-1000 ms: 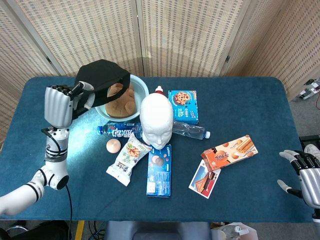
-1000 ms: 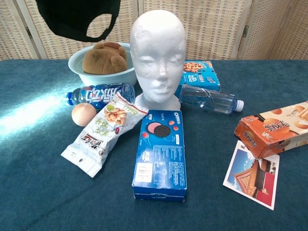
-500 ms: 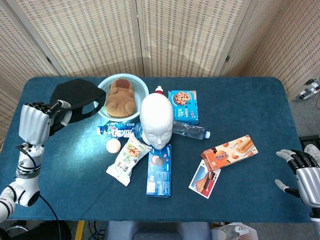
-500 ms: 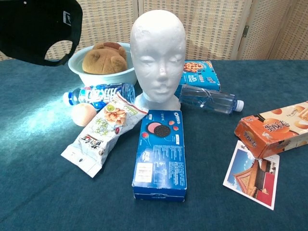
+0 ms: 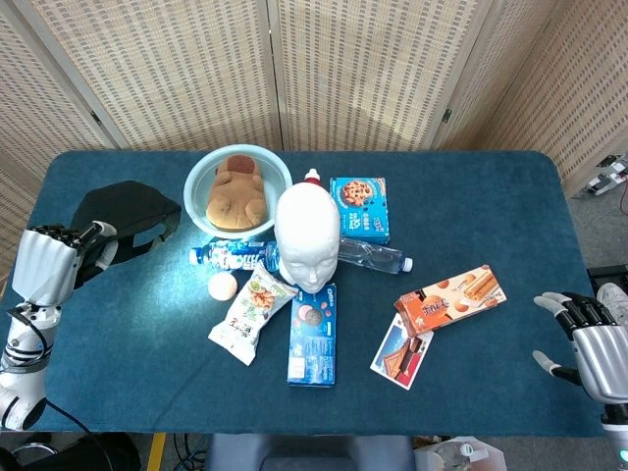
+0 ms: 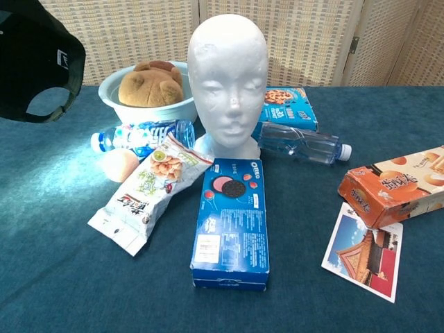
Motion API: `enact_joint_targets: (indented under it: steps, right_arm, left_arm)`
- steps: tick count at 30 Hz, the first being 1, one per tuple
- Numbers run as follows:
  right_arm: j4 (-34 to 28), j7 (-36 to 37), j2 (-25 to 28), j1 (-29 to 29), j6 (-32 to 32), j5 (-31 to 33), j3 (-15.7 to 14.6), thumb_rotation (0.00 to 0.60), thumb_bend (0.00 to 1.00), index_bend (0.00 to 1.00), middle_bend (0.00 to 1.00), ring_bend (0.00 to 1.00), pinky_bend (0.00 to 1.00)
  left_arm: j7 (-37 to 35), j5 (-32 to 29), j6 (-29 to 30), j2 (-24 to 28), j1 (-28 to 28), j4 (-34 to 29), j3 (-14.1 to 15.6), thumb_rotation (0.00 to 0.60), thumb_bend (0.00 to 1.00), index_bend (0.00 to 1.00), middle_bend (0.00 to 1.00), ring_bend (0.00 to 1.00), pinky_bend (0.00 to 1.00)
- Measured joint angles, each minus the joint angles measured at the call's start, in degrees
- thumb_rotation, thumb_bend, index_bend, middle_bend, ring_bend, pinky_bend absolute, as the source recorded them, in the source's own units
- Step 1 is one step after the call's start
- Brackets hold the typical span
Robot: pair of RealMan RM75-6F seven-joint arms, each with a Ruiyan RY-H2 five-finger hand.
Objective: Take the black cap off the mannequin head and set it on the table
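The black cap [image 5: 126, 220] hangs in the air over the table's left side, gripped by my left hand [image 5: 47, 265] at its near edge. In the chest view the black cap [image 6: 35, 73] shows at the upper left, above the cloth; the hand itself is out of that frame. The white mannequin head [image 5: 306, 239] stands bare at the table's middle, also plain in the chest view as the mannequin head [image 6: 228, 83]. My right hand [image 5: 591, 345] hovers open at the far right edge, fingers spread, holding nothing.
A light blue bowl [image 5: 198, 177] with a brown plush toy sits behind the head. Around the head lie two water bottles [image 5: 232, 255], an egg [image 5: 223, 286], a snack bag [image 5: 252, 310], an Oreo box [image 5: 314, 334], a cookie box [image 5: 359, 208], an orange box [image 5: 450, 298] and a postcard [image 5: 401, 351].
My left hand has carried the cap leftward and downward, away from the bowl to the table's left edge. The right hand has shifted only slightly.
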Motion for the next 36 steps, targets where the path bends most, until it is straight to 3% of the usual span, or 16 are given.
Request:
enact_joint_targets:
  steps: [11, 18, 36]
  right_arm:
    - [0.1, 0.1, -0.2, 0.0, 0.0, 0.0, -0.2, 0.600, 0.08, 0.28, 0.26, 0.19, 0.23]
    - [-0.3, -0.3, 0.0, -0.2, 0.4, -0.2, -0.3, 0.600, 0.08, 0.28, 0.26, 0.19, 0.23]
    - [-0.9, -0.8, 0.1, -0.7, 0.9, 0.0, -0.5, 0.600, 0.08, 0.28, 0.26, 0.19, 0.23]
  left_arm:
    - [-1.0, 1.6, -0.5, 0.0, 2.4, 1.7, 3.4, 0.600, 0.40, 0.62, 1.00, 1.00, 1.00]
    - [-1.4, 3.5, -2.1, -3.1, 3.1, 6.3, 6.1, 0.600, 0.40, 0.62, 1.00, 1.00, 1.00]
    - [-5.3, 5.3, -6.6, -12.7, 1.6, 17.5, 9.3, 0.600, 0.40, 0.62, 1.00, 1.00, 1.00]
